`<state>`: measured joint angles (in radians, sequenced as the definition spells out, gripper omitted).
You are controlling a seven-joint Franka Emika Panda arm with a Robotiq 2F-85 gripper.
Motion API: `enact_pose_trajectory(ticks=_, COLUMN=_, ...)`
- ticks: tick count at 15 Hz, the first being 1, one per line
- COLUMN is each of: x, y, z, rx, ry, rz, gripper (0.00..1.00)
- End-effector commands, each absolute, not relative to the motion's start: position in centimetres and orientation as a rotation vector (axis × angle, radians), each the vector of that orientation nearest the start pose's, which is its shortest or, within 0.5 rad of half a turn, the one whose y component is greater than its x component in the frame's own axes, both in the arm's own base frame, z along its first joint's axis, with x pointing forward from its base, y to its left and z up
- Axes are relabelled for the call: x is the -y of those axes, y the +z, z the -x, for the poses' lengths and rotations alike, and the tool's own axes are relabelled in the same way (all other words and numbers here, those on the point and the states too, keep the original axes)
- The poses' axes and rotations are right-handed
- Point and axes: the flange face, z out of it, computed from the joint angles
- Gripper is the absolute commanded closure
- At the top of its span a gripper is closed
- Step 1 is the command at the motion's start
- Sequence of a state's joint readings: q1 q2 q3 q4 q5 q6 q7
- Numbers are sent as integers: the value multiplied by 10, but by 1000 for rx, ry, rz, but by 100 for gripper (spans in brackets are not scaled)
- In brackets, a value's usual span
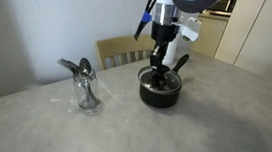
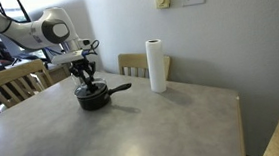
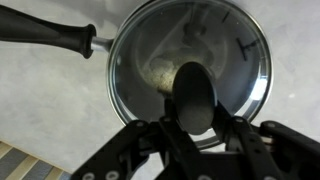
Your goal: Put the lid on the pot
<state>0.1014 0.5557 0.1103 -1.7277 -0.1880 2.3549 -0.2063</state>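
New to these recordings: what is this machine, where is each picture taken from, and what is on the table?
It is a single robot arm ending in a two-fingered gripper. Two pictures come from cameras standing apart from the robot, on different sides of the grey table; the third looks down from the wrist. On the table stand a black pot with a long handle, a glass holding metal utensils and a paper towel roll. A glass lid appears to sit on the pot; the gripper is closed on its black knob.
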Motion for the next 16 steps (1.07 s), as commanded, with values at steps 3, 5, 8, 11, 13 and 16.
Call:
enact_pose_trajectory(ticks=3, x=-127, y=278, z=-652, rx=791, ry=-139, rz=3120, gripper=86)
enact_pose_trajectory(ticks=5, x=-125, y=278, z=-652, rx=777, ry=-144, rz=3125, gripper=86)
enact_pose_trajectory(ticks=8, x=-122, y=277, z=-651, rx=760, ry=-147, rz=3129, gripper=86)
enact_pose_trajectory(ticks=11, x=-119, y=272, z=-651, rx=752, ry=-146, rz=3127, gripper=86)
enact_pose_trajectory(ticks=13, x=-118, y=269, z=-651, rx=752, ry=-147, rz=3123, gripper=86)
enact_pose_trajectory(ticks=16, x=-119, y=267, z=-651, rx=756, ry=-151, rz=3118, gripper=83)
